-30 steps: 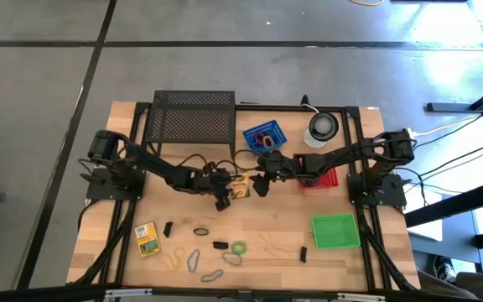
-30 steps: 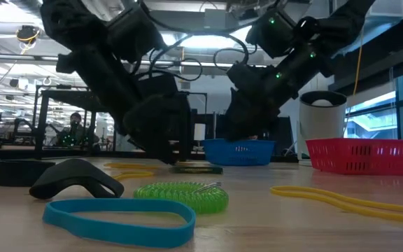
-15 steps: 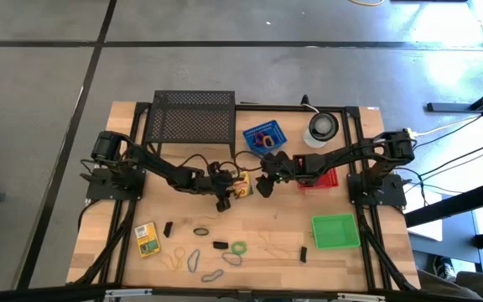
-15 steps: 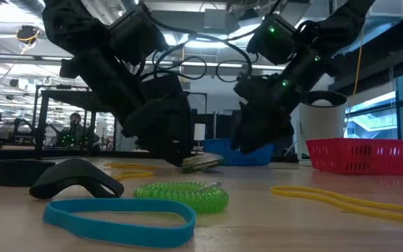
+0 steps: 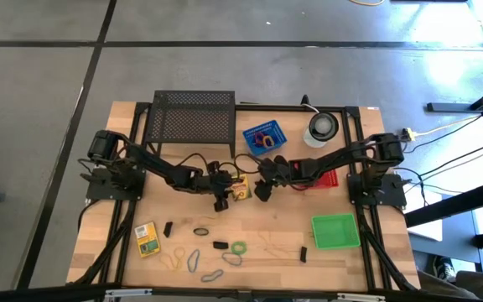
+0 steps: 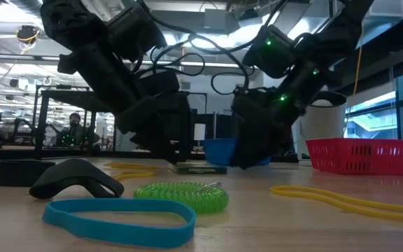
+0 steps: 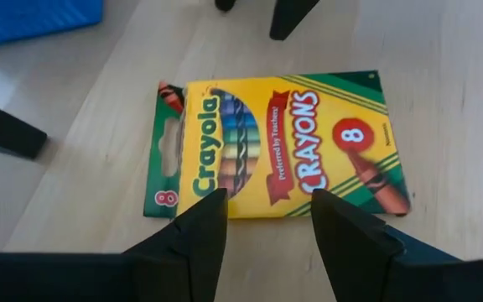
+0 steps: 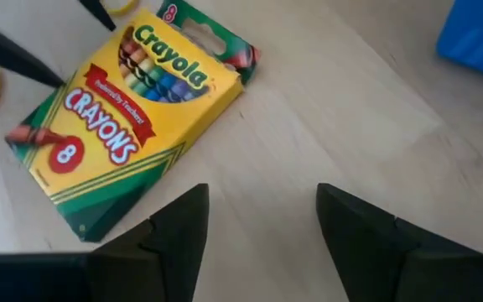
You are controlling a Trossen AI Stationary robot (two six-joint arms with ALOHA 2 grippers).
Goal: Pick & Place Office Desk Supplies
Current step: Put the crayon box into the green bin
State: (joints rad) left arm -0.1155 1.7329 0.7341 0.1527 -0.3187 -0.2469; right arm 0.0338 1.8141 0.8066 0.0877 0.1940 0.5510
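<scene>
Wooden table (image 5: 283, 220) carried a mesh rack (image 5: 194, 117) at the back and a blue basket (image 5: 263, 137), red basket (image 5: 329, 178) and green bin (image 5: 335, 231) toward the right. Both arms met at mid-table over one crayon box (image 7: 279, 143), which lay flat and unheld. Left gripper (image 7: 262, 225) stood with jaws wide just beside the box edge; right gripper (image 8: 260, 226) hung near it, also wide and empty. Risk judged: two grippers crowding one flat box could collide, or a jaw could push the box aside instead of gripping it. A second box (image 5: 146, 239), bands (image 5: 238, 248) and clips (image 5: 220, 246) remained in front, unsorted.
</scene>
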